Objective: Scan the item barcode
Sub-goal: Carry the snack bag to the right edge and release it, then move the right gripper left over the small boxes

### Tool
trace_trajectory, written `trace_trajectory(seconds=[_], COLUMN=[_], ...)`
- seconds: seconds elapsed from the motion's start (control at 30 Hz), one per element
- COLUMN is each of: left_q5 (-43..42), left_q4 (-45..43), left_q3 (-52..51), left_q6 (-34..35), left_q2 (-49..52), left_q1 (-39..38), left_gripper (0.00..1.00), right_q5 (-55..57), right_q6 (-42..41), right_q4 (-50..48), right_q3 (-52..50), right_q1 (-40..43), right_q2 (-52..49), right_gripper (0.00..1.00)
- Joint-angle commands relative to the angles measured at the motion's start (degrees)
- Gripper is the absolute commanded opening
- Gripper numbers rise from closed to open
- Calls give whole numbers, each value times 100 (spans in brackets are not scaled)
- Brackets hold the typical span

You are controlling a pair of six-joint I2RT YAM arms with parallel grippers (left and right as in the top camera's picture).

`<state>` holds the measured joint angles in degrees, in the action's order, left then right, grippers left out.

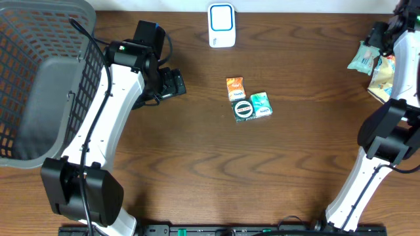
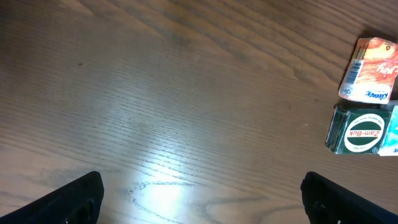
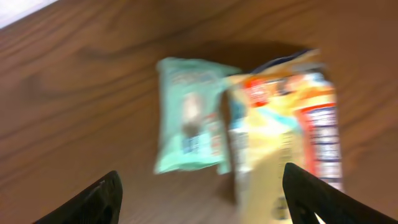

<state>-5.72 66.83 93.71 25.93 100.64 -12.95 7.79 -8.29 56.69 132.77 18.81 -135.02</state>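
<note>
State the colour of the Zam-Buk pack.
Dark green Zam-Buk pack with a white oval logo; left wrist view shows it best.

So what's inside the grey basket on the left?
Nothing shows inside the basket: only its bare grey floor and mesh walls. Its left edge runs out of the overhead view, and the left arm crosses its right rim, so those strips are hidden.

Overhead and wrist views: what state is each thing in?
left gripper: open, holding nothing.
right gripper: open, holding nothing.
green snack packet: lying flat, blurred.
yellow snack packet: flat beside it.
orange packet: flat, barcode showing.
Zam-Buk box: flat, label up.
teal packet: flat against the box.
scanner: standing, nothing held to it.
basket: nothing visible inside.
</note>
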Motion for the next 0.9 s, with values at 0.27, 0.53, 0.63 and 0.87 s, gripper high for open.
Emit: trace_trajectory(seconds=[0.27,0.53,0.63,0.87], left_q5=[15,17,15,15], left_q4=[15,15,15,15], left_q3=[-28,-28,-28,-28], left_q6=[70,70,70,70], left_q2=[22,22,22,22], left_q1=[11,11,11,11], left_gripper=[100,100,100,100], right_q5=[-2809,-2929,-2889,-2752], right_q6=[2,4,101,170], right_q4=[859,2011,2345,2326], right_q3=[133,131,107,-280], right_q1=[-708,-1502,-1849,-2658], right_q2=[225,225,225,225], right_gripper=[77,82,87,99])
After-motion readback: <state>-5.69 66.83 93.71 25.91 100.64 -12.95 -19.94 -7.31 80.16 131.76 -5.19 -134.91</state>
